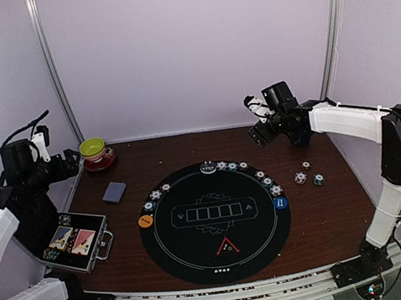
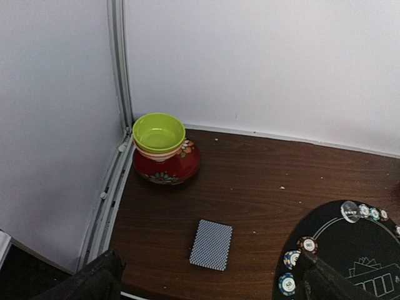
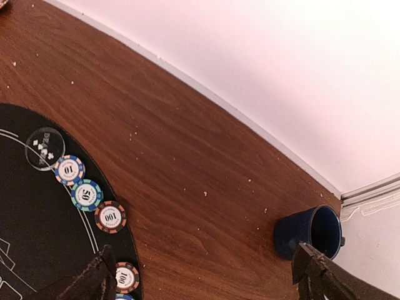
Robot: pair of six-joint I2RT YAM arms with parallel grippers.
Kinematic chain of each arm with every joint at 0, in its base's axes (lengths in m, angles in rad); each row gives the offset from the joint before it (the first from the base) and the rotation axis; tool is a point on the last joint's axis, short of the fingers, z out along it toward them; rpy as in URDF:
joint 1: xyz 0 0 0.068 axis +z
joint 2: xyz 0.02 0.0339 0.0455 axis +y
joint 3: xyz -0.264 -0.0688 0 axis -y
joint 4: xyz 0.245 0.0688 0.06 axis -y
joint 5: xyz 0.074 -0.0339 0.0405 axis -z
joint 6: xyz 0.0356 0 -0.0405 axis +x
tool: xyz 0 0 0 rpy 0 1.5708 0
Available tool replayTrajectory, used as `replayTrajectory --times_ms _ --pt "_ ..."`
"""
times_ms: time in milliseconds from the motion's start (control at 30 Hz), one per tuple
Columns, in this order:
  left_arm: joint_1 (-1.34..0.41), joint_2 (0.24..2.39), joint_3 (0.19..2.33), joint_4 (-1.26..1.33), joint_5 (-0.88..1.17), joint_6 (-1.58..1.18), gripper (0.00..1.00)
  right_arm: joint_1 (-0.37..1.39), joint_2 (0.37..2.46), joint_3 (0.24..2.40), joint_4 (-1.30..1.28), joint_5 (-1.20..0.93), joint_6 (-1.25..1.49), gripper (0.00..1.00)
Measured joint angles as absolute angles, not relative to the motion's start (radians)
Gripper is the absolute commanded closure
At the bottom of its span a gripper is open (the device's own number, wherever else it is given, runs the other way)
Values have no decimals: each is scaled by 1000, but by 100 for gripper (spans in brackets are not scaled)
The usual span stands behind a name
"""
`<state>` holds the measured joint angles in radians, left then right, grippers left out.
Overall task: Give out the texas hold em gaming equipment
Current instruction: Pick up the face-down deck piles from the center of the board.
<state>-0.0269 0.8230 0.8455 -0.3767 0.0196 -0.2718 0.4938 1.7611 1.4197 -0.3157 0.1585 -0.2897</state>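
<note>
Left pincer [image 1: 70, 160] at mid-left and right pincer [image 1: 259, 129] at upper right both stand wide open and empty, apparently poised to begin, while the card deck [image 1: 114, 192] lies face down left of the mat [image 1: 217, 225], whose upper rim carries the chips [image 1: 232, 166].

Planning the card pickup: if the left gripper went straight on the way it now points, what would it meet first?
Most likely the deck of cards, lying face down on the table, centred ahead of the open left gripper; the bowl sits farther back. Depth is uncertain.
</note>
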Motion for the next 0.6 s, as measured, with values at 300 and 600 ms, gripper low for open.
replayTrajectory --times_ms 300,600 --pt "-38 1084 1031 -442 -116 -213 2 527 1740 1403 -272 176 -281 0" --pt "-52 1435 1267 -471 34 -124 2 538 1738 1377 -257 212 -291 0"
